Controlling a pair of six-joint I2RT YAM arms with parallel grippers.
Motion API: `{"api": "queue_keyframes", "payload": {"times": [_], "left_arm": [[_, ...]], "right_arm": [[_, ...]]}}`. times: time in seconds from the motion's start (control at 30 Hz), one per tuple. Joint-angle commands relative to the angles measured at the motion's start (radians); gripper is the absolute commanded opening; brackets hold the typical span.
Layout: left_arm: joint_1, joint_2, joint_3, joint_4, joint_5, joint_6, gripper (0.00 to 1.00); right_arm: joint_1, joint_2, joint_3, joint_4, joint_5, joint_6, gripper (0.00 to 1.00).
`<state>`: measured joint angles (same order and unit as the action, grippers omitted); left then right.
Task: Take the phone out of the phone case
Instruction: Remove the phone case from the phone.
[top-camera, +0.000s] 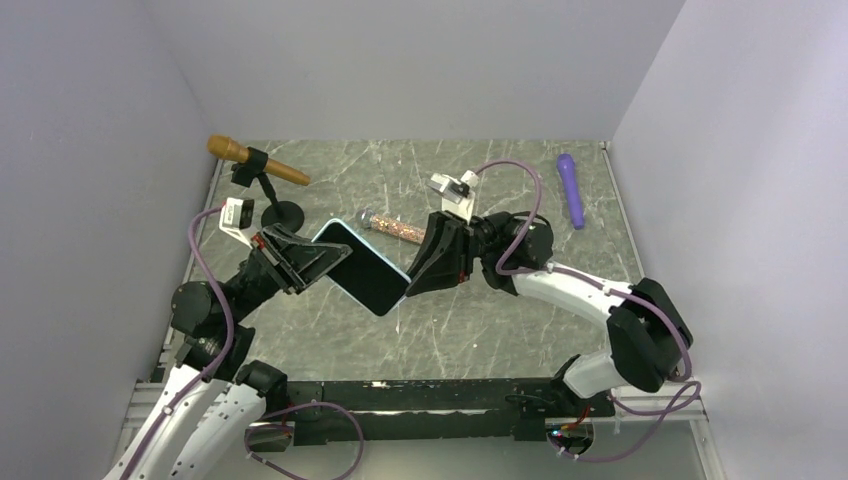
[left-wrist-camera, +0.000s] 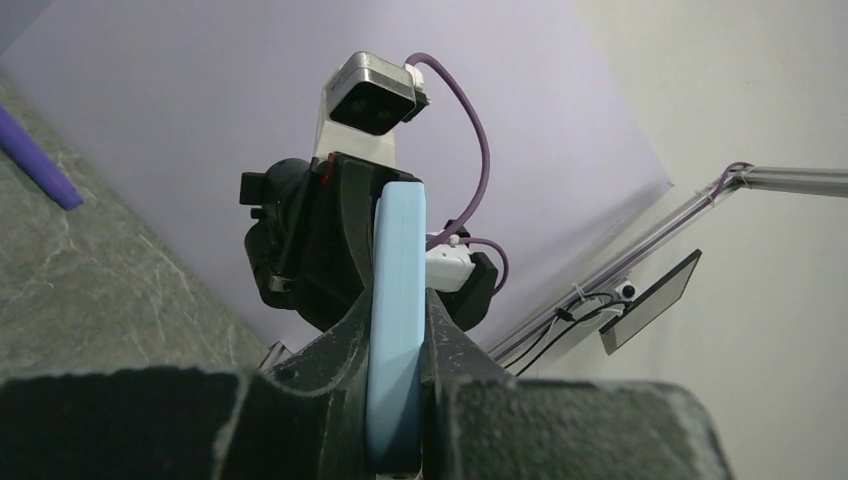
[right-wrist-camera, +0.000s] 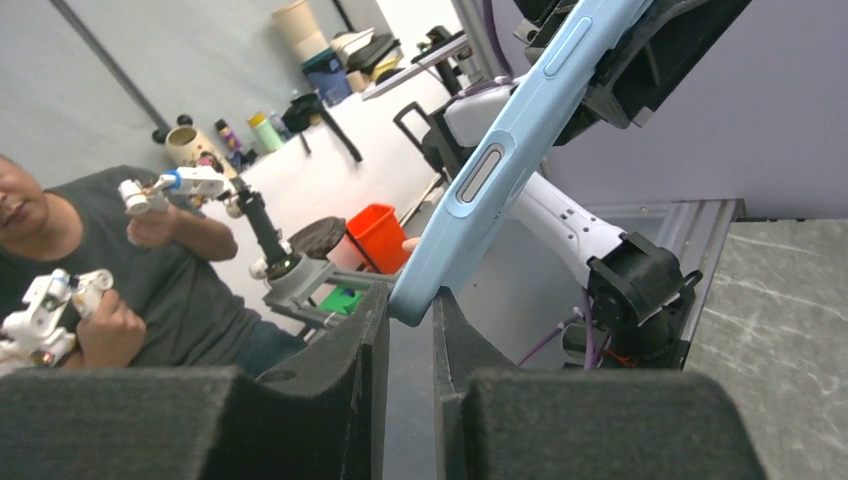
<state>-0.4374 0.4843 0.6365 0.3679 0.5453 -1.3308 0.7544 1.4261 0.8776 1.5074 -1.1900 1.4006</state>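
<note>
Phone (top-camera: 362, 268), dark screen up, sits inside the light blue phone case (top-camera: 335, 228). Both are held in the air above the table (top-camera: 500, 330), over its middle, tilted with the long axis running from far-left to near-right. The right wrist view shows the case's side edge (right-wrist-camera: 500, 170) with one raised button cover and an oval cutout with a grey switch in it; any print there can't be read.

Left gripper (top-camera: 325, 262) is clamped on the case's left end, with the blue edge (left-wrist-camera: 395, 330) squeezed between its fingers. Right gripper (top-camera: 412, 280) is pinched on the opposite near-right corner, which sits right at its fingertips (right-wrist-camera: 385, 305).

On the table, a glitter tube (top-camera: 395, 230) lies just behind the phone. A gold microphone (top-camera: 255, 160) on a black stand is far left, and a purple stick (top-camera: 570, 188) is far right, well apart.
</note>
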Motion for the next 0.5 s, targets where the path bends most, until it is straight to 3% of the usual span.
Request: {"api": "queue_keyframes", "payload": {"times": [0.0, 0.17, 0.47], "left_arm": [[-0.021, -0.014, 0.038, 0.165, 0.055, -0.146, 0.00], [-0.021, 0.008, -0.006, 0.278, 0.051, -0.239, 0.00], [-0.022, 0.004, 0.005, 0.222, 0.010, -0.251, 0.00]], "right_arm": [[0.043, 0.090, 0.094, 0.208, -0.002, -0.007, 0.00], [0.082, 0.162, 0.200, 0.207, -0.036, -0.002, 0.00], [0.099, 0.187, 0.268, 0.140, -0.076, -0.069, 0.00]]}}
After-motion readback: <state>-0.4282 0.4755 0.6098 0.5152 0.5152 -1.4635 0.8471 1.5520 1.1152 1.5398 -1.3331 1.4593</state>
